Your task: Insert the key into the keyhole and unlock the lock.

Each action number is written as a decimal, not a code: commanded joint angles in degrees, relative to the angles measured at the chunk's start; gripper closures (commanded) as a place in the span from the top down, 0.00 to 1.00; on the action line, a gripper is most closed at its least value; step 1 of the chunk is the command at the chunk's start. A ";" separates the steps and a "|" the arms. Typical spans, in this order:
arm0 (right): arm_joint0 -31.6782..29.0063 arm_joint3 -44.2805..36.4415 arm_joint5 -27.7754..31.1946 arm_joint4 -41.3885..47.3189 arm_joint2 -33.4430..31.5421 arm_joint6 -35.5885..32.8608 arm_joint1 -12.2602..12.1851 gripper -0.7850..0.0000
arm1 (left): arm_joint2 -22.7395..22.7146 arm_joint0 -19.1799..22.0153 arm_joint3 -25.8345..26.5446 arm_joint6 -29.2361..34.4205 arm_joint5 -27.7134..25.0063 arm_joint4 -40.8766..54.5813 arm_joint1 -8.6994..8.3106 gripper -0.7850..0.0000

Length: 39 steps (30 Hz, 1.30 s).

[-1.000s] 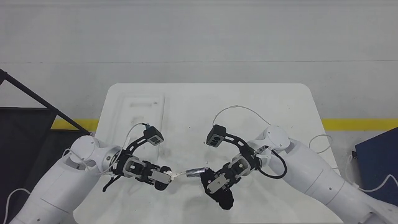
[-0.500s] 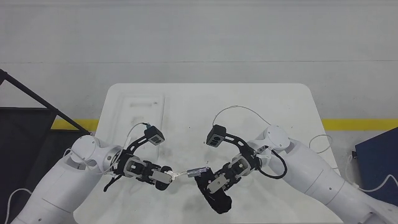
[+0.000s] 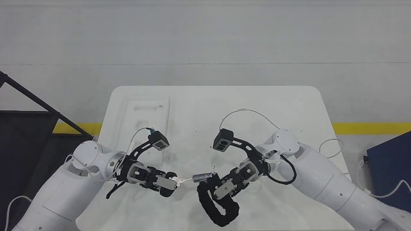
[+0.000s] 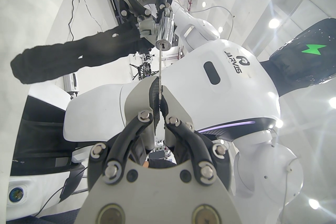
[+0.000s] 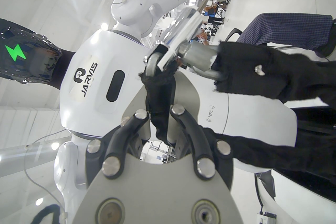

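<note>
My left gripper [image 3: 169, 183] is shut on the head of a thin silver key [image 4: 159, 62], whose blade points at the lock. The blade's tip meets the keyhole [image 4: 162, 45] in the end of the chrome lock [image 4: 166, 30]; how deep it sits I cannot tell. The lock [image 3: 202, 178] hangs above the table's front middle. My right gripper [image 5: 160, 101] is shut on the lock's black fabric-sleeved cable [image 5: 158, 93], just below the metal shackle [image 5: 151, 66]. The rest of the cable [image 3: 215, 208] loops under the right gripper [image 3: 221, 186].
The white table [image 3: 282, 102] stretches away behind both arms. A shallow white tray [image 3: 148, 112] lies at its back left. A thin white wire [image 3: 247, 111] arcs over the table near the right arm. The table's front edge is close below the grippers.
The black cable has swung left under the lock, from a short hanging clump into a wider loop. Both grippers, key and lock have barely shifted.
</note>
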<state>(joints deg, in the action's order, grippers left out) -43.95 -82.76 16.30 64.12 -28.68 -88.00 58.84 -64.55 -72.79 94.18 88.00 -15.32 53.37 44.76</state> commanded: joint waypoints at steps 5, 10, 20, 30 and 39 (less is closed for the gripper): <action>0.00 0.00 0.00 0.00 0.00 0.00 0.00 0.00 | -0.05 -0.13 0.03 0.00 0.07 0.01 -0.01 0.00; 0.00 0.00 0.00 0.00 0.00 0.00 0.00 0.00 | 0.19 0.01 0.31 0.00 0.11 -0.17 0.03 0.00; 0.00 0.00 0.00 0.00 0.00 0.00 0.00 0.00 | 0.77 0.84 0.63 0.00 0.28 -0.29 0.11 0.00; 0.00 0.00 0.00 0.00 0.00 0.00 0.00 0.00 | 0.01 0.79 1.33 0.00 0.51 -0.43 -0.13 0.00; 0.00 0.00 0.00 0.00 0.00 0.00 0.00 0.00 | 0.45 1.33 0.49 0.00 0.63 -0.16 0.01 0.00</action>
<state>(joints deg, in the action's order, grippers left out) -43.95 -82.76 16.30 64.12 -28.68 -88.00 58.84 -64.13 -71.55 94.82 88.00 -14.68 53.12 44.75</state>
